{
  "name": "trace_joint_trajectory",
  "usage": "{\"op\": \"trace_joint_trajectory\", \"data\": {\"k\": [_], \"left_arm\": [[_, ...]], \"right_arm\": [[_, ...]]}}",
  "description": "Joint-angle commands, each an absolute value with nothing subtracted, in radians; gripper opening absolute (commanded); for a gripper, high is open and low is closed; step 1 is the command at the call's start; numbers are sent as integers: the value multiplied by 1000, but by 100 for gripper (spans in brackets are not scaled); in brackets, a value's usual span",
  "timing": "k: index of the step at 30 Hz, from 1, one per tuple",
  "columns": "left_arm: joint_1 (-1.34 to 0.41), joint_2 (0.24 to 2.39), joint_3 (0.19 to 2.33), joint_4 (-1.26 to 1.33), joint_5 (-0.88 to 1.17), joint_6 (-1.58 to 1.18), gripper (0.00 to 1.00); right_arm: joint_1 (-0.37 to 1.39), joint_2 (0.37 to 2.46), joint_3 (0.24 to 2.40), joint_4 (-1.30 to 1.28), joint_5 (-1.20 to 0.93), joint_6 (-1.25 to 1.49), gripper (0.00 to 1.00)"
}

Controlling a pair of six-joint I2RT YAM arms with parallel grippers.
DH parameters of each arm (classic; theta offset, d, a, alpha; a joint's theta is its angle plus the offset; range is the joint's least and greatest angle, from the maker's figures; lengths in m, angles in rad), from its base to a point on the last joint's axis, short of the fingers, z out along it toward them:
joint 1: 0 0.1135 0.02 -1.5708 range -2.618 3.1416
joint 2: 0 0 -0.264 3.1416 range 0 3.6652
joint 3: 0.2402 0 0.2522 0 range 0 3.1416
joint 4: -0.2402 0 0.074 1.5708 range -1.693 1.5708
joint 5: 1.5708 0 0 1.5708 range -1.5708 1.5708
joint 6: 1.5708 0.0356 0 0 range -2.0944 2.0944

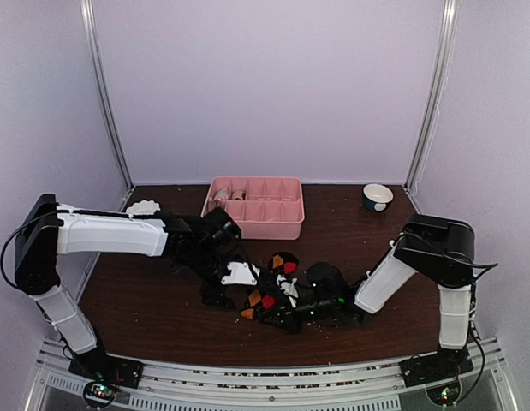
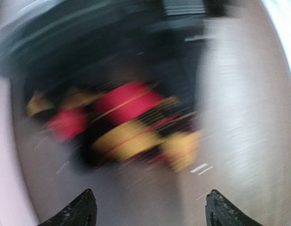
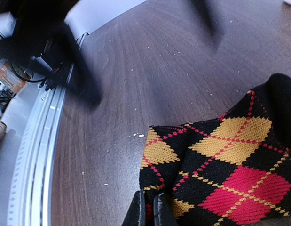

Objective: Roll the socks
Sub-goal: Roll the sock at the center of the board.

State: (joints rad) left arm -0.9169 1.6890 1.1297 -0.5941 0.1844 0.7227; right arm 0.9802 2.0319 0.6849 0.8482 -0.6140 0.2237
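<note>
Pinching an edge of the argyle sock (image 3: 220, 165), the right claw (image 3: 151, 210) lies low on the bench (image 3: 159, 70); the left claw (image 2: 152, 208) is spread.

We record a pink compartment tray (image 1: 252, 229) at the bench's (image 1: 162, 317) rear, a small bowl (image 1: 378, 197) far right, and a white item (image 1: 143, 207) far left.

The top view looks down from above and behind the arm bases (image 1: 102, 372), toward the back wall (image 1: 273, 86), and takes in the whole worktop (image 1: 162, 325) from far. The left wrist view, much blurred, looks forward past the left pincer (image 2: 147, 209) at the argyle socks (image 2: 126, 120) just ahead of it. The right wrist view sits low and very near, with the right pincer (image 3: 151, 209) at its lower edge against the same fabric. All three views share these socks.
</note>
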Motion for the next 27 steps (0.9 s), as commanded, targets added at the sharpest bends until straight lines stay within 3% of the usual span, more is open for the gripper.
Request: {"op": "trace_joint_trajectory", "data": {"k": [1,12,18,25,27], "left_arm": [[-971,1795,1172,-655,283,809,78],[-974,1898,1216,-558,261,814,57],[-974,1898,1203,-566,281,805,32],[-974,1912,1180,-563,263,788,28],[-974,1934,1190,-578,260,785,18]], "right_arm": [[941,2140,643,501,-599,326,0],[913,2186,646,500,-631,385,0],[902,2209,642,541,-640,417,0],[900,2229,638,585,-651,437,0],[900,2226,632,598,-652,437,0]]}}
